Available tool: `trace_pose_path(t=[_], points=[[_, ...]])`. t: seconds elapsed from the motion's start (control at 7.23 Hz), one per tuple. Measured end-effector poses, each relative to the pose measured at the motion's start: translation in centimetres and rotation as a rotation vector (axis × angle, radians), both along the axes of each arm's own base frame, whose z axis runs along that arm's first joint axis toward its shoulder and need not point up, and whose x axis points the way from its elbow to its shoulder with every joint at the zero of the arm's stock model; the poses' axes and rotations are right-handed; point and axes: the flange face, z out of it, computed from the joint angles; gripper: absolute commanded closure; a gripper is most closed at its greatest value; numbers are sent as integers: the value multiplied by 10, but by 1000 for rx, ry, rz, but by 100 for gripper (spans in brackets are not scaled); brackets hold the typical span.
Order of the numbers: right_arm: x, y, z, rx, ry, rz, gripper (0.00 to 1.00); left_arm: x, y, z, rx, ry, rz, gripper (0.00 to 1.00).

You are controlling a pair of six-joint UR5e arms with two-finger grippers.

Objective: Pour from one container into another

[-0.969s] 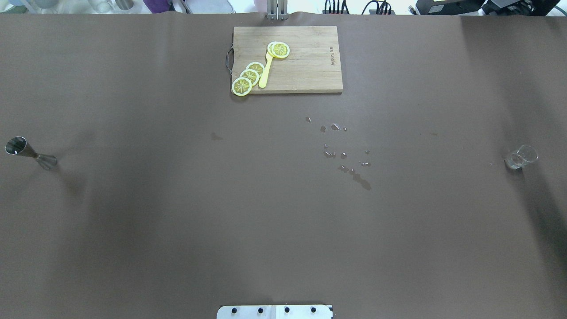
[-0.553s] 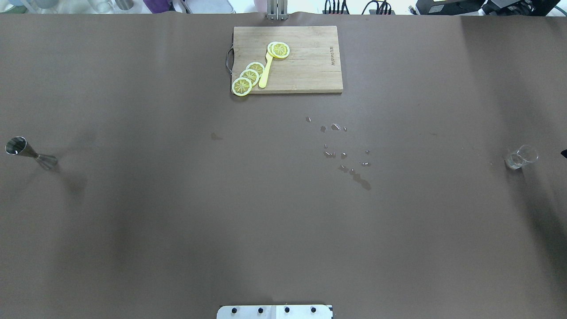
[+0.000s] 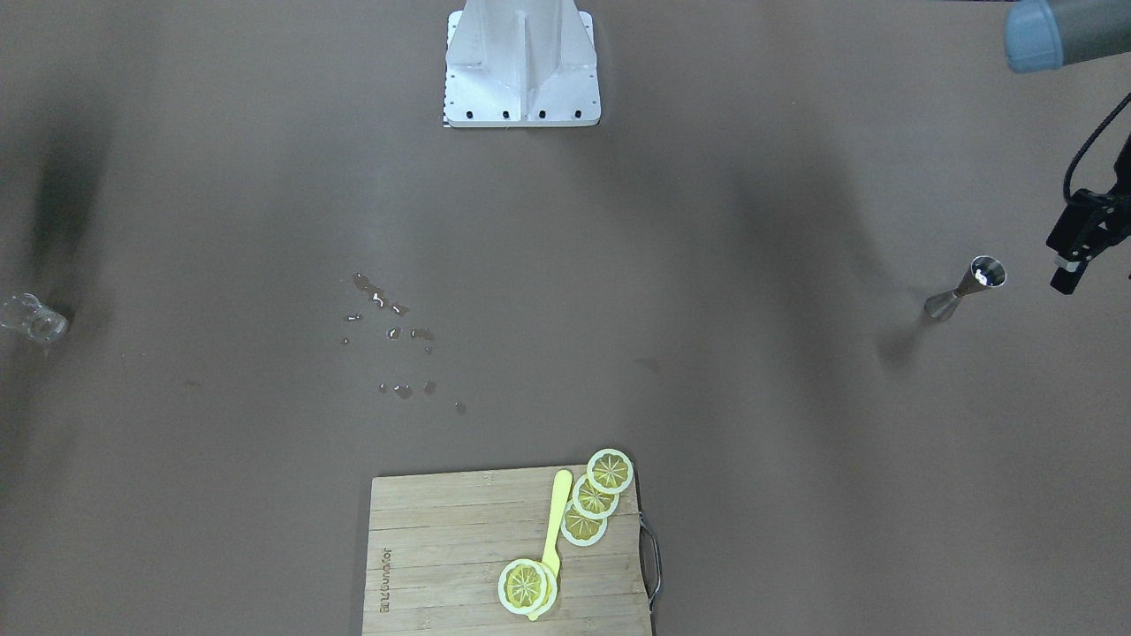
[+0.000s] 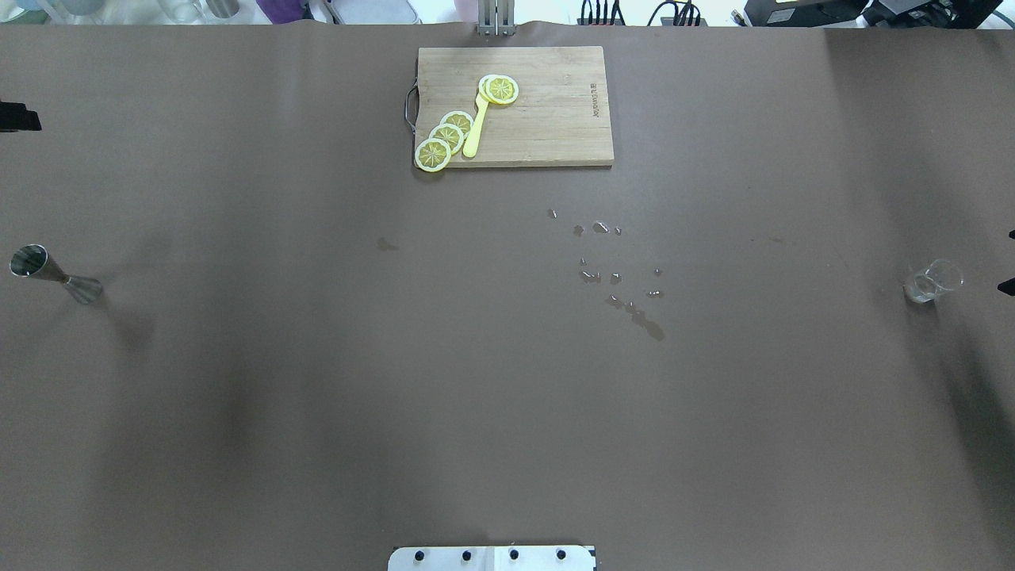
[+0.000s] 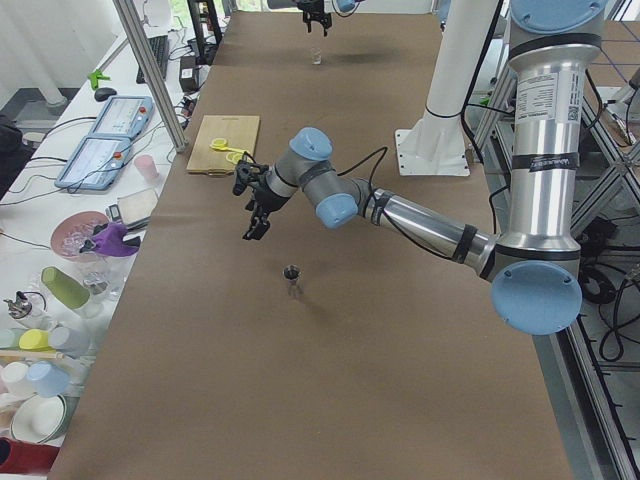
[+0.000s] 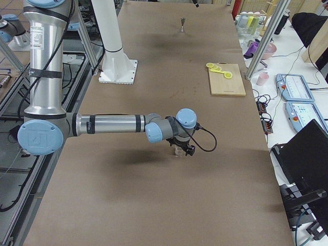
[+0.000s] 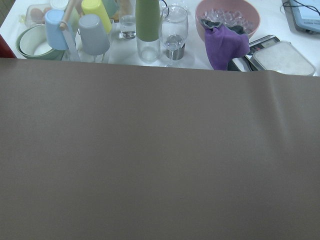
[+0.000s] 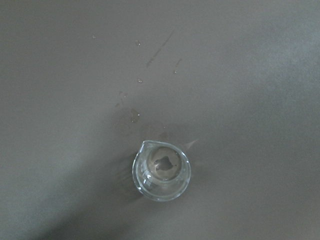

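Note:
A steel jigger [image 4: 51, 274] stands upright near the table's left end, also seen as the jigger [image 3: 967, 290]. A small clear glass beaker [image 4: 933, 281] with a little liquid sits near the right end; the right wrist view looks straight down into the beaker [image 8: 161, 170]. My left gripper [image 3: 1080, 265] hovers open just outboard of the jigger, holding nothing. Only two dark fingertips of my right gripper [image 4: 1009, 262] show at the overhead view's right edge, spread open beside the beaker.
A wooden cutting board [image 4: 547, 103] with lemon slices [image 4: 446, 136] and a yellow spoon [image 4: 476, 131] lies at the far middle. Spilled droplets [image 4: 626, 277] dot the brown cover right of centre. Cups and glasses [image 7: 150, 30] crowd a side surface beyond the far edge, toward the left.
A dark part of the left gripper has entered at the overhead view's left edge. The right gripper's tips have come in at the right edge. Both containers stayed put.

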Motion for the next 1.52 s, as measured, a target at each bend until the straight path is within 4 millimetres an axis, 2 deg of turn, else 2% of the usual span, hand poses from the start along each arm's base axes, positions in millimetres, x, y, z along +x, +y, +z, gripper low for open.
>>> trace_pose_path(t=[0.14, 0.28, 0.55, 0.69, 0.83, 1.11, 1.52], points=[[0, 3, 4, 49, -12, -19, 0, 20, 20, 13, 39, -11, -54, 2], [0, 6, 18, 83, -32, -35, 0, 33, 39, 28, 80, -23, -109, 2], [-2, 15, 60, 125, -99, -56, 0, 46, 82, 57, 183, -47, -206, 2], [-3, 20, 75, 139, -142, -67, 0, 48, 98, 71, 240, -52, -246, 2], [-5, 22, 81, 143, -185, -70, 0, 52, 110, 82, 294, -60, -289, 2], [-10, 16, 72, 146, -248, -46, 0, 68, 128, 98, 391, -94, -377, 2], [-11, 18, 63, 127, -314, 21, 0, 98, 160, 120, 469, -66, -471, 2]])
